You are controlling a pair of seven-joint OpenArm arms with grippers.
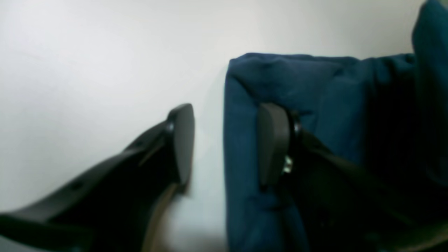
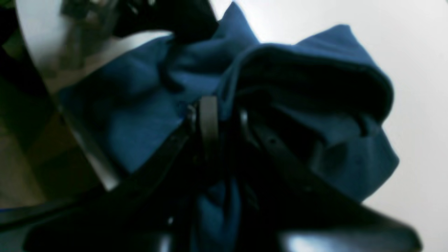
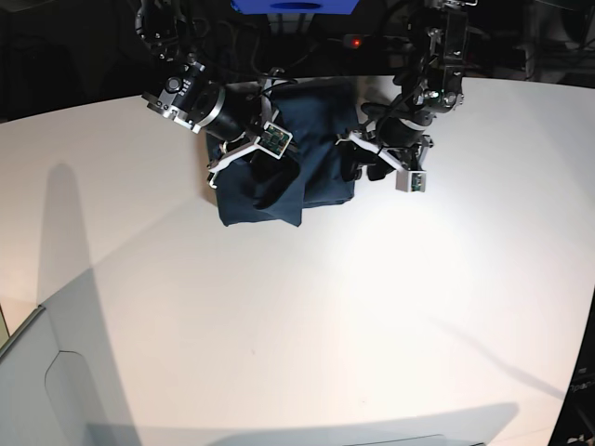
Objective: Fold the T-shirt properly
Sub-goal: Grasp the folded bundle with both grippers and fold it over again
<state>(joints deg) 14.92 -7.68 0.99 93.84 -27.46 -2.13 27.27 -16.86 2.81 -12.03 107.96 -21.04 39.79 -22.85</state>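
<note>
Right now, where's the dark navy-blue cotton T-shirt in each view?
Left wrist: the dark navy-blue cotton T-shirt fills the right half, its folded edge between the open left gripper fingers.
Right wrist: it fills the centre, bunched around the shut right gripper.
Base: top centre, between both arms.
Shared landmark: the white table.

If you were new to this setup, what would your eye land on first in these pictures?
The dark blue T-shirt, bunched at the far edge of the white table. The right gripper is shut on a fold of it, lifting the cloth. The left gripper is open at the shirt's other edge, one finger on the cloth, one over bare table.
</note>
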